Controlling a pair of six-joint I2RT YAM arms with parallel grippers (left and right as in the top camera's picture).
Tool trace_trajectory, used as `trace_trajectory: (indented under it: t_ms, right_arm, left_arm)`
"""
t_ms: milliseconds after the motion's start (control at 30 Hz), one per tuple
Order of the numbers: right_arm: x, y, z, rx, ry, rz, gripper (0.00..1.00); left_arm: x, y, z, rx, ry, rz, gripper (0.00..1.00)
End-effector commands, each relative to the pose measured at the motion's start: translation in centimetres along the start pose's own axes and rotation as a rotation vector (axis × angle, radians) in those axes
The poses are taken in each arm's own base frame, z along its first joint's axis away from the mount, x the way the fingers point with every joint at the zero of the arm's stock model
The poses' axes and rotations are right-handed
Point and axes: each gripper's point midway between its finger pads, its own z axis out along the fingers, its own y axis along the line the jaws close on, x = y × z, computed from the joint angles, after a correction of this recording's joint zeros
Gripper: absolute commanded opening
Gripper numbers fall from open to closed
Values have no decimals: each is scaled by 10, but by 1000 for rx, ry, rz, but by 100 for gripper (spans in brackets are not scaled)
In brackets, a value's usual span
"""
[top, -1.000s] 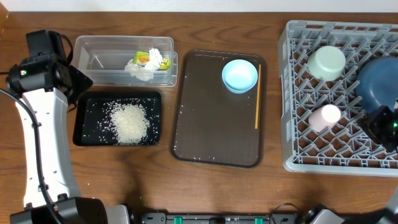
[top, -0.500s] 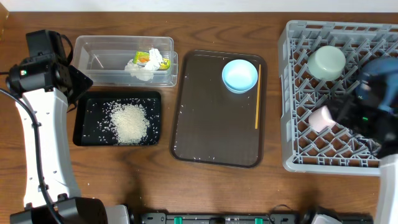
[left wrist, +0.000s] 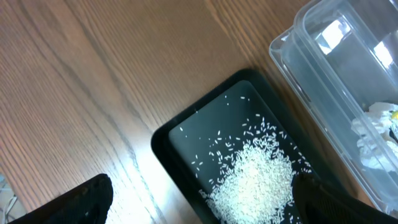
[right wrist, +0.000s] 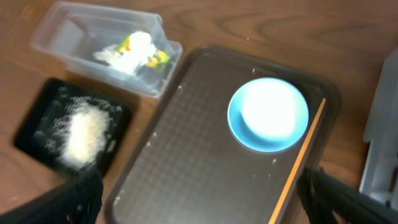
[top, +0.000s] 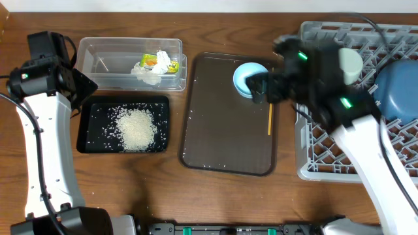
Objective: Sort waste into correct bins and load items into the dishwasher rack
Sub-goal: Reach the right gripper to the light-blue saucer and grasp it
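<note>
Small light blue bowl (right wrist: 268,115): on the brown serving tray (right wrist: 186,168), in the corner toward the rack, not yet loaded.
Orange stick (right wrist: 297,168): lying just beside the bowl along the tray's edge. Easy to clip!
Right fingers (right wrist: 68,199): spread wide, holding nothing, hovering over the tray short of the bowl.
Risk: a pinch on that thin rim could slip, skidding the bowl or flicking the stick onto the table (top: 215,26).
Dishwasher rack (top: 305,156): the dark blue bowl (top: 398,91) and mint-green bowl (top: 353,64) sit in it; the pegs may tip a newcomer.
Left fingers (left wrist: 84,199): apart, empty, above the rice (left wrist: 255,180) in the black tray (left wrist: 168,146).
</note>
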Motion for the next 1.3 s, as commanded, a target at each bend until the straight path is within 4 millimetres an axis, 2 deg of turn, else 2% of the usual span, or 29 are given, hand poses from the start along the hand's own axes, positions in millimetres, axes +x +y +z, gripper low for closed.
trace_trajectory:
  t_ms: [0, 133, 233, 367, 467, 567, 633, 733, 800, 867, 933, 967, 1067, 1100, 1200, 1267]
  right_arm:
    - [-27, -11, 30, 138, 70, -87, 99]
    - [-38, -16, 77, 169, 214, -128, 99]
    - [-32, -19, 117, 178, 301, -127, 99]
    - [0, -23, 168, 183, 410, -134, 99]
    - [35, -25, 204, 188, 511, -144, 99]
    - [58, -24, 224, 191, 570, -149, 99]
    - [70, -23, 233, 194, 597, -151, 92]
    - [76, -25, 238, 230, 607, -145, 68]
    - [75, -27, 238, 263, 597, -145, 60]
    - [73, -27, 237, 277, 589, -150, 58]
    - [73, -26, 235, 276, 591, -151, 52]
    - [73, -25, 234, 276, 593, -151, 44]
    - [73, -25, 229, 277, 601, -150, 5]
    - [70, -24, 225, 277, 598, -151, 1]
    - [62, -19, 214, 268, 579, -149, 1]
    - [49, -13, 203, 264, 542, -129, 1]
  left_arm:
    - [-1, 2, 0, -7, -3, -12, 94]
    - [-1, 2, 0, -7, -3, -12, 94]
    - [-1, 2, 0, -7, -3, -12, 94]
    - [-1, 2, 0, -7, -3, -12, 94]
    - [-1, 2, 0, -7, -3, -12, 94]
    - [-1, 2, 0, -7, -3, -12, 94]
    - [-1, 2, 0, -7, -3, -12, 94]
    - [-1, 2, 0, -7, -3, -12, 94]
    - [-1, 2, 0, -7, -3, -12, 94]
    - [-1, 2, 0, -7, -3, -12, 94]
    - [-1, 2, 0, -7, -3, -12, 94]
    - [-1, 2, 0, -7, -2, -12, 93]
    - [-1, 2, 0, -7, -3, -12, 94]
    - [-1, 2, 0, -7, -3, -12, 94]
    - [-1, 2, 0, -7, -3, -12, 94]
    - [-1, 2, 0, -7, -2, -12, 94]
